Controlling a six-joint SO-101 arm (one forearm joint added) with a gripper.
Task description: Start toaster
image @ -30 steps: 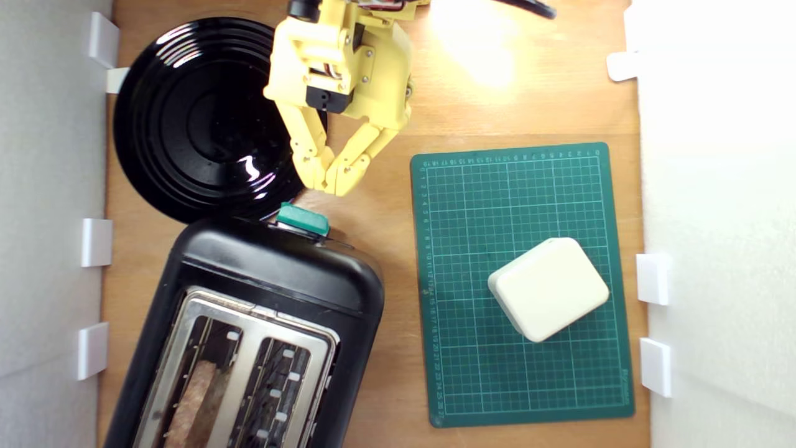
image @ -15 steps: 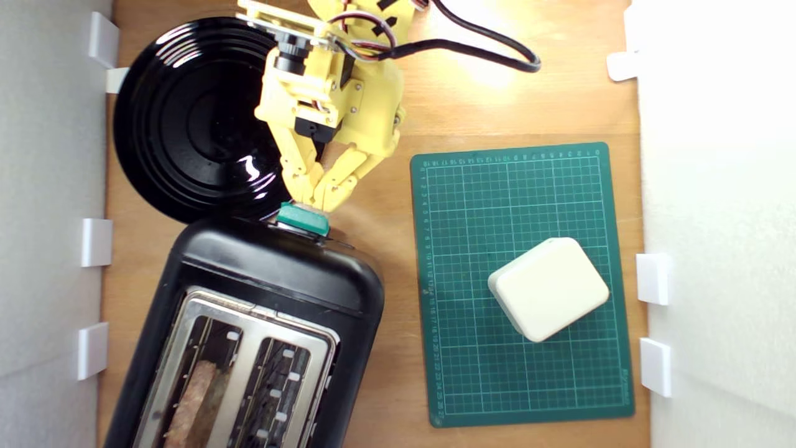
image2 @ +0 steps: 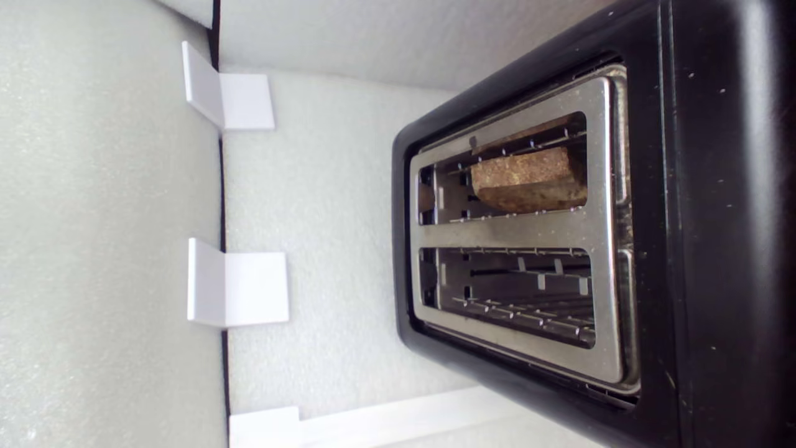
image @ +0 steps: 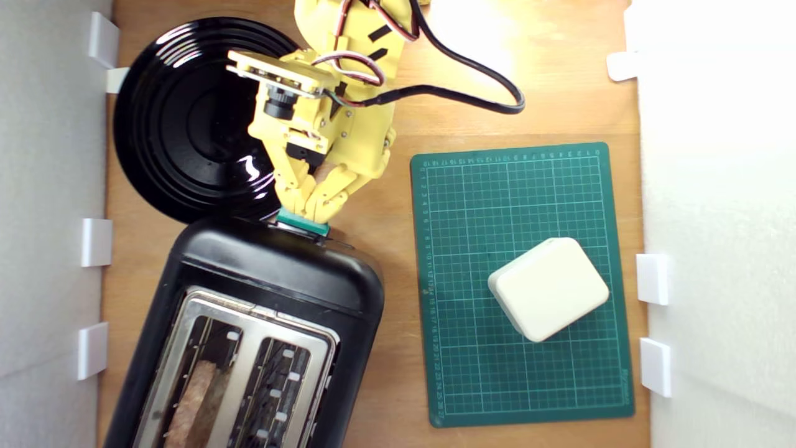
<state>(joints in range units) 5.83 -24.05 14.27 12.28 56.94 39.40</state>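
The toaster (image: 267,274) is showing smooth black plastic around a brushed metal top. The plate (image: 186,118) is gleaming glossy black; the bench (image: 398,261) is looking like matt wood.

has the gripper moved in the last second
Yes. The gripper has advanced from beside the black plate onto the toaster's teal lever knob.

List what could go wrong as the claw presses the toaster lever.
1. The shut claw meets only the edge of the small teal lever knob, so it may slip off.
2. The toaster sits askew and may slide.
3. The black plate lies close beside the claw and could get bumped.
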